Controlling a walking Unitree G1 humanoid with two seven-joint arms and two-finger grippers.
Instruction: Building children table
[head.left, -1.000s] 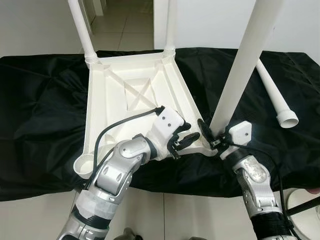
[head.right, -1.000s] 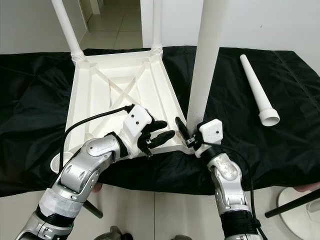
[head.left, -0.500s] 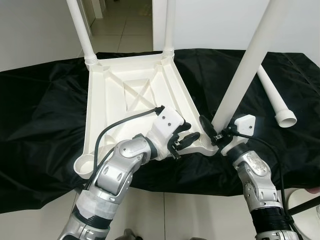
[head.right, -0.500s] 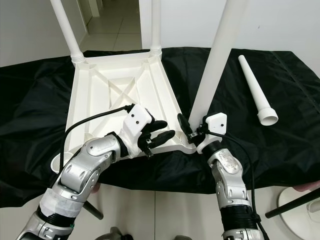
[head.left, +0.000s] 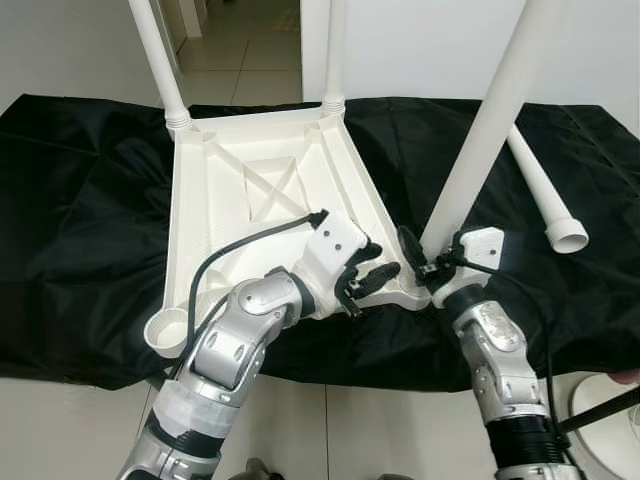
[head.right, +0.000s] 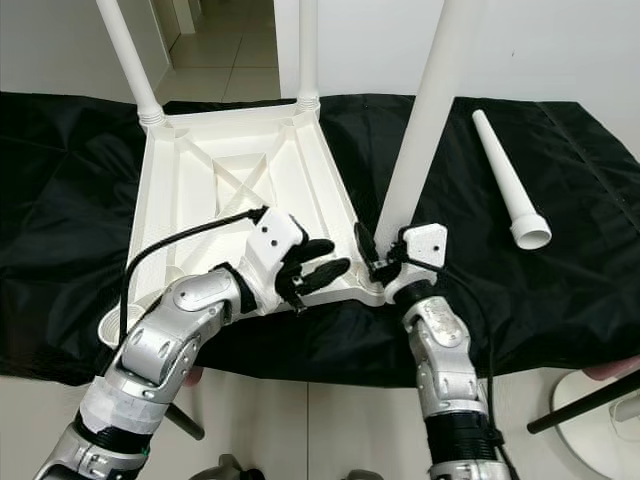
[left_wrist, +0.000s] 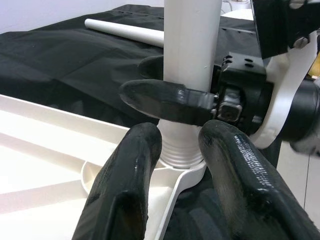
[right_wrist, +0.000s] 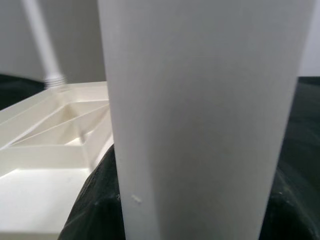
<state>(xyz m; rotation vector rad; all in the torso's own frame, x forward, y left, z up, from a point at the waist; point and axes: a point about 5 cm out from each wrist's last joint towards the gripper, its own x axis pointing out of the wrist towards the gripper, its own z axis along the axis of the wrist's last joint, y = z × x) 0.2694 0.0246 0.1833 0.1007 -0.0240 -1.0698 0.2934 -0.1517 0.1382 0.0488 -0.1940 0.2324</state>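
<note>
Half a second on, swung third leg (head.left: 487, 125) nearer upright in top's (head.left: 215, 215) near socket, right gripper (head.left: 428, 268) clamped on its base, left gripper (head.left: 368, 283) parted beside; seating likely close.

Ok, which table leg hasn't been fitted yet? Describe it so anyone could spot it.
On the black cloth, to the robot's right of the upturned white tabletop, one white leg lies flat. Unlike the legs standing in the tabletop's corners, it rests apart on the cloth, its open wide end toward the robot.
</note>
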